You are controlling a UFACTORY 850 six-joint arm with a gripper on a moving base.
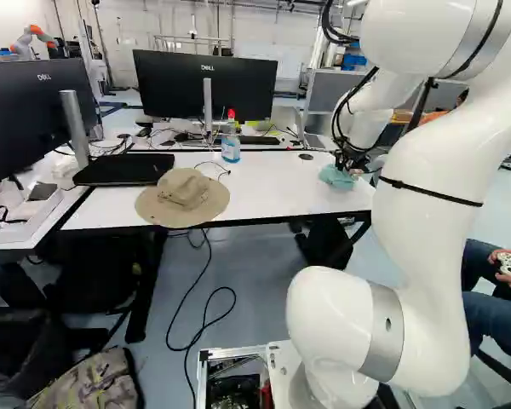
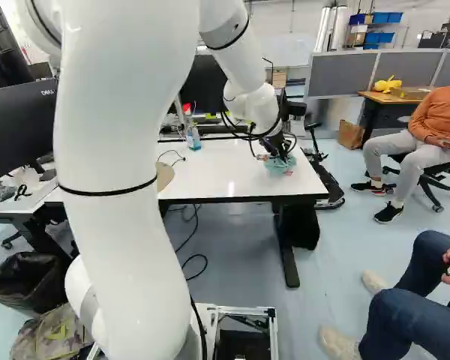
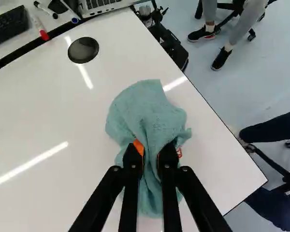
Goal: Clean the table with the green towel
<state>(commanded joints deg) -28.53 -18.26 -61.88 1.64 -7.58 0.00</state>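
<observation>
My gripper (image 2: 279, 150) is low over the right end of the white table (image 2: 217, 169), down at the green towel (image 2: 281, 165). In the wrist view the gripper (image 3: 151, 153) is shut on a bunched fold of the towel (image 3: 147, 108), cloth pinched between its two fingers. The rest of the crumpled towel spreads ahead of the fingers and beneath them, against the tabletop near the table's side edge. A bit of red shows beside one fingertip; what it is I cannot tell.
A tan hat (image 1: 183, 198), a black laptop (image 1: 123, 169) and a spray bottle (image 1: 231, 143) stand on the table farther left. Monitors (image 1: 206, 85) rise behind. Another robot (image 1: 32, 41) is far back. A seated person's legs (image 2: 405, 285) are right of the base.
</observation>
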